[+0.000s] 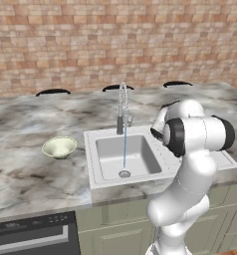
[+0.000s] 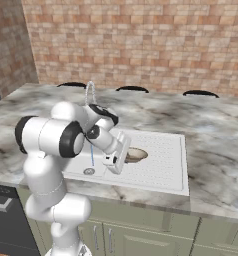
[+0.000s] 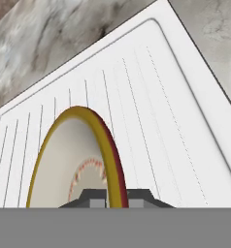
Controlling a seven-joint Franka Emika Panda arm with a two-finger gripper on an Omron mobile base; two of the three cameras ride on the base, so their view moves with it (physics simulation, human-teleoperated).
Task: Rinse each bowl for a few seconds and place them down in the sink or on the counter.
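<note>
the pincer [image 3: 115, 197] is closed tight on the rim of the shallow bowl [image 3: 64, 164], one dark fingertip [image 3: 94, 199] inside the rim and the other outside it. in the hand view the tan-orange rim arcs up between the tips, with the beige inside and a reddish ring pattern showing to the left of it. behind the bowl lies the white ribbed draining board [image 3: 151, 97], with the veined marble of the bench [image 3: 40, 34] past its edges.

in the right base view the shallow bowl [image 2: 135, 155] sits at the pincer [image 2: 122, 159], over the draining board [image 2: 161, 160] just beside the basin; whether it touches the board i cannot tell. the arm reaches down from the lower left, wrist bent toward the sink [image 2: 166, 185].

in the left base view the sink [image 1: 93, 164] is set in the long bench [image 1: 21, 174], with the chrome coil-neck faucet [image 1: 122, 107] at the back of the basin. a thin stream of water [image 1: 124, 147] falls straight from the faucet to the round drain [image 1: 124, 174]. the pale green-cream bowl [image 1: 59, 147] stands upright on the bench to the left of the sink, near it but apart. the arm's white elbow hides the right part of the sink.

a brick wall [image 1: 115, 40] runs behind the bench, and a dark appliance front [image 1: 33, 234] sits below the bench at the lower left.
</note>
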